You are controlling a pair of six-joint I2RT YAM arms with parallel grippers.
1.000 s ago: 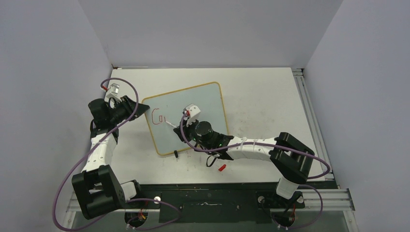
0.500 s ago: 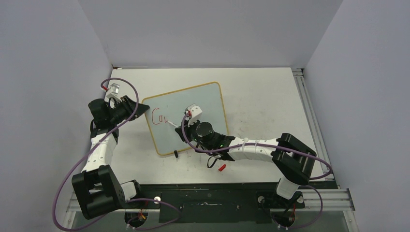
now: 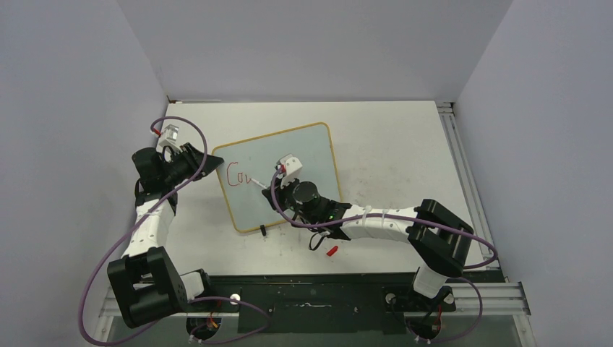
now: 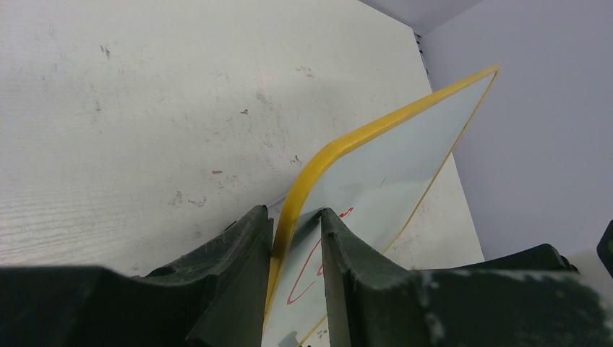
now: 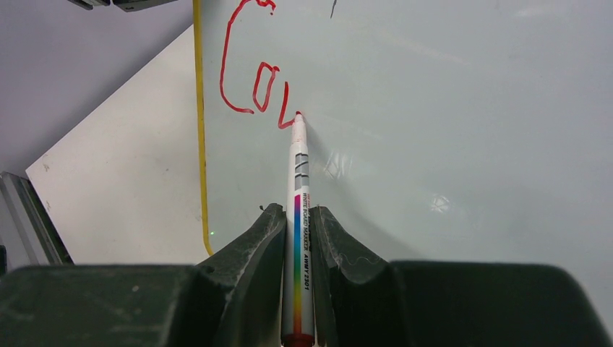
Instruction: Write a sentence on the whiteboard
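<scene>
One whiteboard (image 3: 307, 148), one marker (image 5: 298, 166), one small red object (image 3: 332, 251), two claws (image 4: 296, 217) (image 5: 296, 210).

free: table (image 3: 394, 144) right of whiteboard (image 3: 307, 152) | obstacle: left arm (image 3: 154, 217), jaws clamped on board's left corner

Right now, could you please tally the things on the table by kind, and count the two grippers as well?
whiteboard: 1
whiteboard marker: 1
small red cap-like piece: 1
grippers: 2, the left gripper clamped on the whiteboard's yellow frame, the right gripper shut on the whiteboard marker
Total: 5
</scene>
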